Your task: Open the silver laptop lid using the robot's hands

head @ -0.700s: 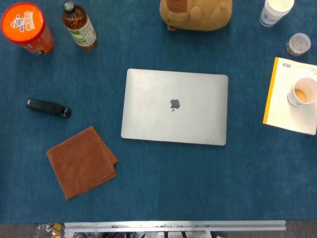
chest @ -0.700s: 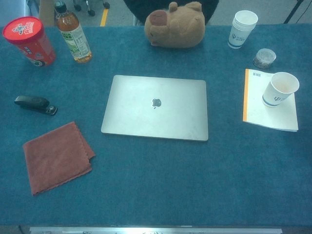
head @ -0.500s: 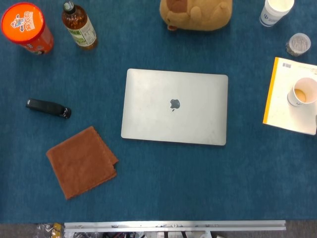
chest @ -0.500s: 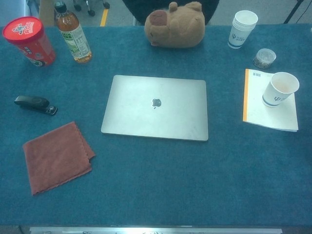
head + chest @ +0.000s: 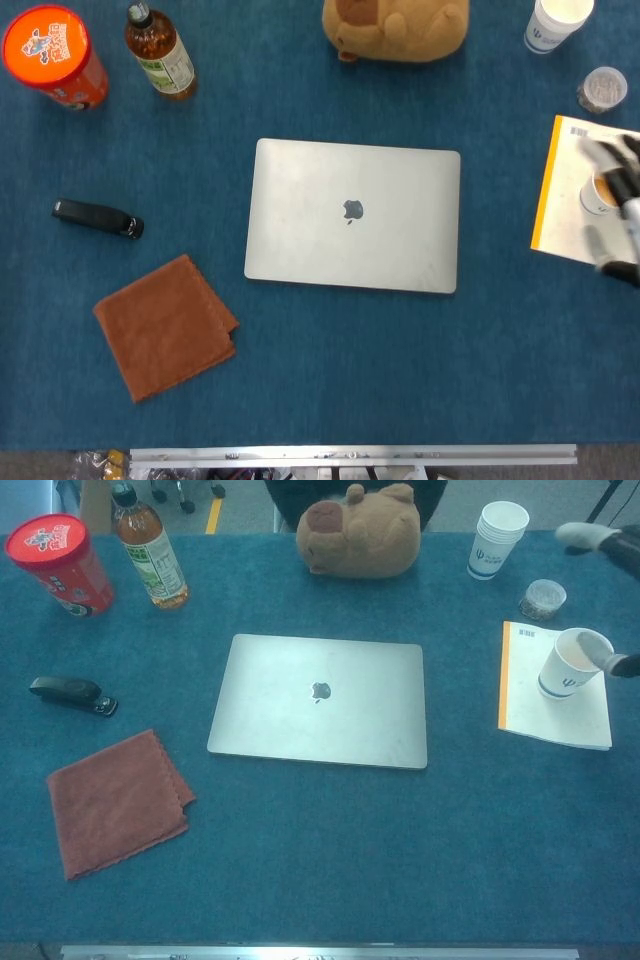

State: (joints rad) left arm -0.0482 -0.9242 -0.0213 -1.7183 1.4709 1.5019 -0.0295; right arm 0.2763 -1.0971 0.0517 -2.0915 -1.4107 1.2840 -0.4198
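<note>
The right hand [image 5: 615, 200] is smeared with blur and cut by the frame's right edge above the notepad [image 5: 565, 190]; its grasp is unreadable.

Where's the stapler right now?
The black stapler lies on the left side of the table in both views, well left of the closed laptop, above the brown cloth and below the red can.

On the blue worktop [image 5: 330, 860], a red canister [image 5: 59, 564] and a tea bottle [image 5: 148, 548] stand far left, with a black stapler [image 5: 72, 694] and a folded brown cloth [image 5: 117, 802] nearer. A plush toy [image 5: 360, 530] lies at the far edge. To the right are stacked cups [image 5: 496, 539], a small lidded tub [image 5: 543, 599] and a cup [image 5: 572, 662] standing on a notepad [image 5: 545, 705].
</note>
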